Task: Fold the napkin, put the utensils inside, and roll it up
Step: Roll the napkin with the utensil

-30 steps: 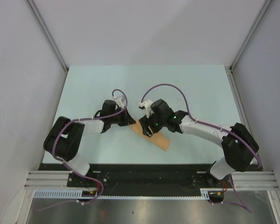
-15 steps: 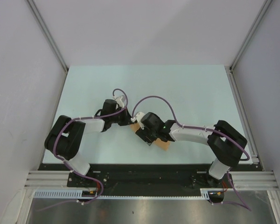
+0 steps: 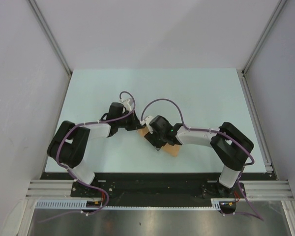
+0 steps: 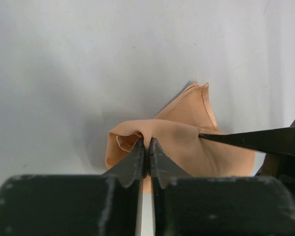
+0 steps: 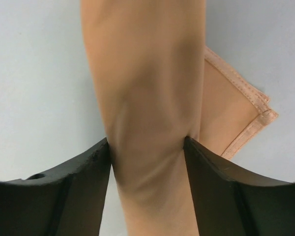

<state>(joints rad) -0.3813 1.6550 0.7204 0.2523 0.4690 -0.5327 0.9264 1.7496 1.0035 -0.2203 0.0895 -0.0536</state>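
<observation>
The peach-orange napkin [image 3: 173, 151] lies as a loose roll near the table's middle front, mostly under the two wrists. My left gripper [image 4: 146, 142] is shut on a raised fold at the left end of the napkin [image 4: 187, 132]. In the top view the left gripper [image 3: 137, 127] meets that end. My right gripper [image 5: 146, 143] straddles the napkin [image 5: 147, 73] roll, both fingers pressing its sides so the cloth narrows between them. A flat hemmed corner sticks out to the right. The utensils are hidden. One right fingertip [image 4: 255, 140] shows in the left wrist view.
The pale green table [image 3: 201, 93] stretches behind and to both sides of the arms. Grey walls with metal corner rails [image 3: 51, 37] enclose it. The black base rail [image 3: 147, 179] runs along the near edge.
The right wrist has come down onto the napkin, covering more of it, its elbow folding in. The left gripper has stayed pinched on the cloth's left end.
</observation>
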